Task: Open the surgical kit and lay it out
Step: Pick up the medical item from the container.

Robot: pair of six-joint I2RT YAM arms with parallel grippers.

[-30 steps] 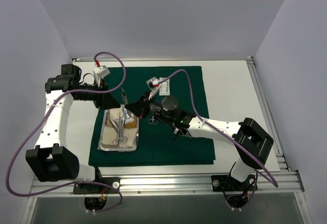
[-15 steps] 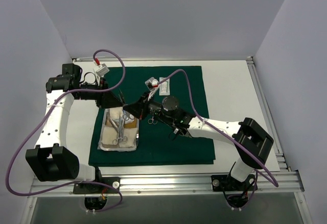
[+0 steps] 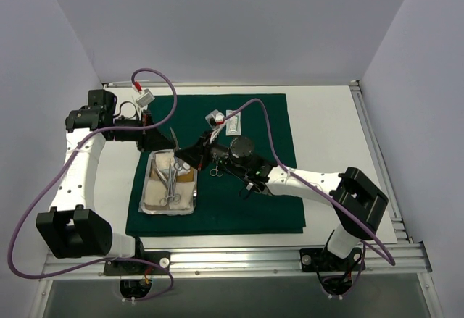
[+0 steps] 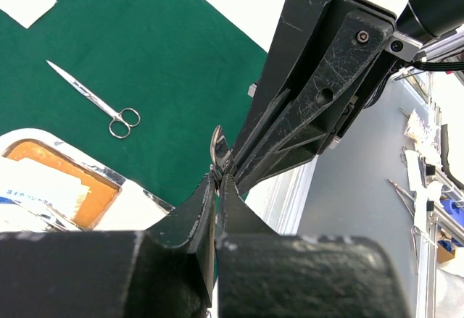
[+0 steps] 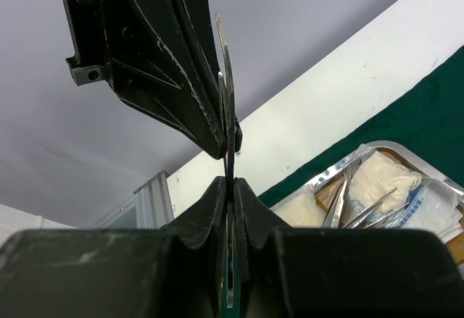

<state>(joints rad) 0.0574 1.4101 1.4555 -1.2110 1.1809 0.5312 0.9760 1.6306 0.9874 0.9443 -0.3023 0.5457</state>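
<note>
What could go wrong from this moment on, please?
1. The right gripper pinches the tweezers only at its fingertips. The thin steel could pivot or slip and drop among the instruments in the tray.
2. In the top view the left gripper is close beside it, so a sideways move might knock the two together.

Tweezers (image 4: 217,146) mostly sticking out past fingers (image 4: 192,216)

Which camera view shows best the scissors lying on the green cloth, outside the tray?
The left wrist view: the scissors lie whole on the cloth. The top view shows only their handle rings beside the right arm; the right wrist view does not show them.
</note>
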